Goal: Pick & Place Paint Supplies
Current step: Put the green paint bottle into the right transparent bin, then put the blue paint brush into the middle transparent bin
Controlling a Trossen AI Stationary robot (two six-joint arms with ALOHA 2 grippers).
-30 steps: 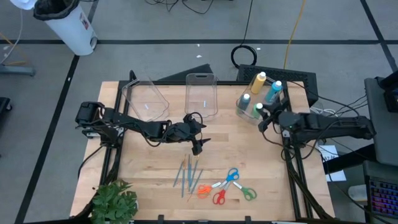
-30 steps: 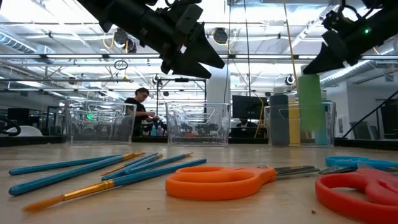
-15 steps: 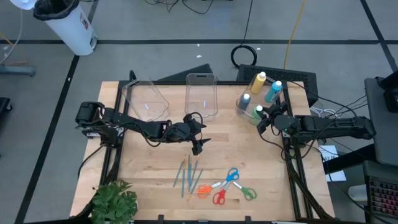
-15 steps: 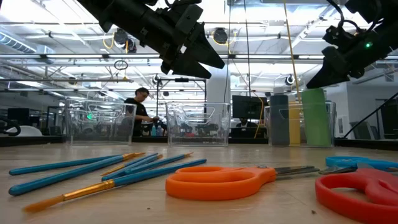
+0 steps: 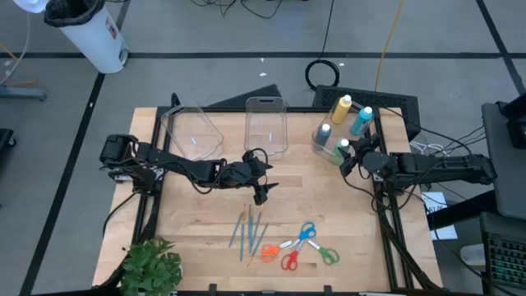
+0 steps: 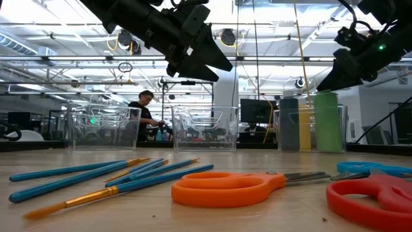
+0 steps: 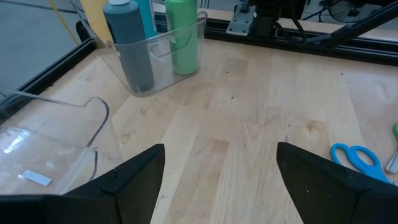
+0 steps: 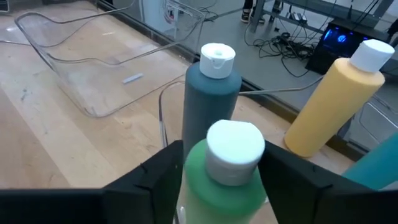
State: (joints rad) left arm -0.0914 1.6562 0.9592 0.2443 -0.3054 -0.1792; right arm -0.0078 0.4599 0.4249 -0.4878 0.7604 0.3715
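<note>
Bottles stand in the bin point(image 5: 322, 146) at the table's far right; the right gripper point(image 5: 348, 156), fingers apart, straddles the green bottle point(image 8: 231, 177). Left gripper point(image 5: 261, 194) hangs spread wide above the brushes point(image 5: 249, 228), with scissors point(image 5: 301, 246) beside them.

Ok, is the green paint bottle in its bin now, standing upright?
Yes. The green paint bottle stands upright inside the clear bin beside the grey-blue bottle, white cap up, between the right end effector's open fingers.
</note>
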